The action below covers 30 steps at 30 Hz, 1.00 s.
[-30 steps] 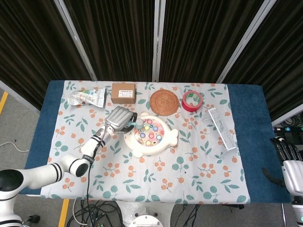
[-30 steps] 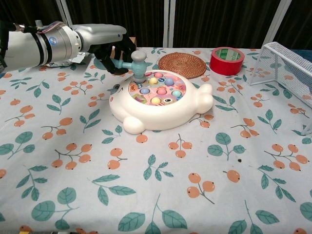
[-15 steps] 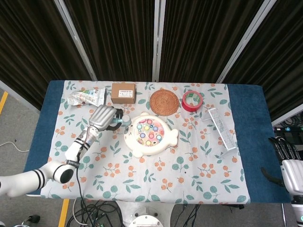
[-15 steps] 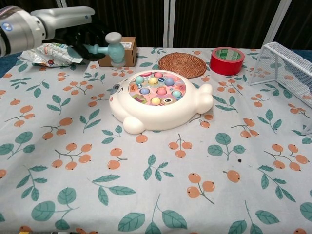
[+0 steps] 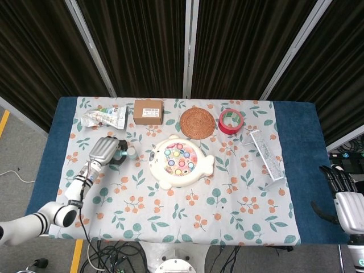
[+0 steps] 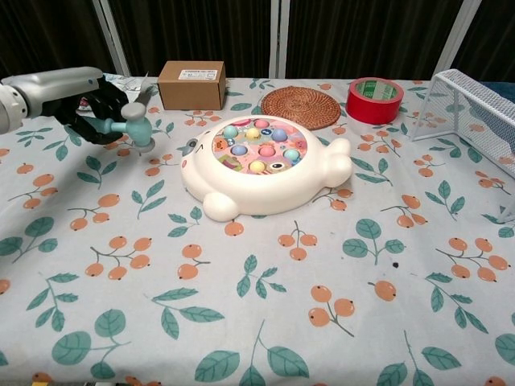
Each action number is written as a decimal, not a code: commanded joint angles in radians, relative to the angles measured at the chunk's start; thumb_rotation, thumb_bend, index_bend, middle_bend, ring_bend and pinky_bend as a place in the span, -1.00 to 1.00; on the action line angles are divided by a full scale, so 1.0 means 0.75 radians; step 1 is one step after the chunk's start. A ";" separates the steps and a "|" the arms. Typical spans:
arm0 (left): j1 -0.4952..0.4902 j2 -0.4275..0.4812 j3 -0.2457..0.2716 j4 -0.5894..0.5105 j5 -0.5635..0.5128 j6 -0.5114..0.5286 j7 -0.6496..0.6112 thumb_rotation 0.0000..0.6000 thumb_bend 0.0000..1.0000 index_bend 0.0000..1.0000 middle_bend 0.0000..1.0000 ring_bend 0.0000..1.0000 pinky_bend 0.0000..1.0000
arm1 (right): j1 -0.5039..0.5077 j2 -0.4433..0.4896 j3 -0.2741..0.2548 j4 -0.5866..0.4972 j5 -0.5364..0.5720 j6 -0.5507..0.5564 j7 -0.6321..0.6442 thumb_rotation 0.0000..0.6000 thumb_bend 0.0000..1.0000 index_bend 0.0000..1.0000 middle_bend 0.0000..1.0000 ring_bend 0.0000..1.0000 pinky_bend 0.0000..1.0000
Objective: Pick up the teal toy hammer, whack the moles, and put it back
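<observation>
Chest view: cardboard box (image 6: pixel 191 84), snack packet (image 6: pixel 127 83) behind left hand (image 6: pixel 92 112).

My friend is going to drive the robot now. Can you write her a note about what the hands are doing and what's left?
Left robot hand: holds the teal toy hammer by its handle, low over the cloth, left of the mole game.
Right robot hand: off the table's right edge, holding nothing, fingers apart.
Mole game sits mid-table, nothing touching it.
Done: hammer picked up. It is clear of the moles now; the pictures cannot tell whether the whacking is finished.
Left: if it is, set the hammer down on the cloth and let go.
</observation>
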 commanded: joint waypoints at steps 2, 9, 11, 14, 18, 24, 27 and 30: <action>0.012 -0.024 0.008 0.044 0.023 -0.017 -0.033 1.00 -0.19 0.02 -0.04 -0.30 -0.39 | 0.000 0.000 -0.001 -0.006 0.001 -0.003 -0.005 1.00 -0.64 -1.00 -0.84 -1.00 -1.00; 0.013 -0.027 0.017 0.065 0.039 -0.058 -0.043 1.00 -0.23 -0.07 -0.13 -0.39 -0.42 | 0.002 0.004 -0.002 -0.018 0.000 -0.006 -0.010 1.00 -0.64 -1.00 -0.84 -1.00 -1.00; 0.011 -0.021 0.017 0.065 0.033 -0.080 -0.037 1.00 -0.24 -0.10 -0.16 -0.42 -0.44 | 0.001 0.006 -0.002 -0.021 0.000 -0.005 -0.012 1.00 -0.64 -1.00 -0.84 -1.00 -1.00; 0.012 -0.011 0.016 0.059 0.028 -0.094 -0.028 1.00 -0.24 -0.14 -0.22 -0.45 -0.45 | -0.001 0.007 -0.002 -0.024 0.000 -0.002 -0.013 1.00 -0.64 -1.00 -0.84 -1.00 -1.00; 0.016 -0.005 0.014 0.053 0.022 -0.105 -0.017 1.00 -0.24 -0.19 -0.25 -0.48 -0.45 | -0.001 0.005 -0.003 -0.024 0.001 -0.004 -0.014 1.00 -0.64 -1.00 -0.84 -1.00 -1.00; 0.013 0.001 0.009 0.043 0.019 -0.124 -0.003 1.00 -0.24 -0.34 -0.31 -0.53 -0.46 | 0.001 0.007 -0.005 -0.027 -0.004 -0.004 -0.007 1.00 -0.64 -1.00 -0.84 -1.00 -1.00; 0.017 0.006 0.005 0.030 0.026 -0.115 -0.005 1.00 -0.25 -0.49 -0.38 -0.59 -0.47 | 0.001 0.008 -0.004 -0.028 -0.004 -0.005 -0.008 1.00 -0.63 -1.00 -0.84 -1.00 -1.00; 0.021 0.010 0.002 0.020 0.037 -0.101 -0.008 1.00 -0.25 -0.58 -0.42 -0.61 -0.48 | 0.002 0.008 -0.004 -0.028 -0.002 -0.008 -0.008 1.00 -0.63 -1.00 -0.84 -1.00 -1.00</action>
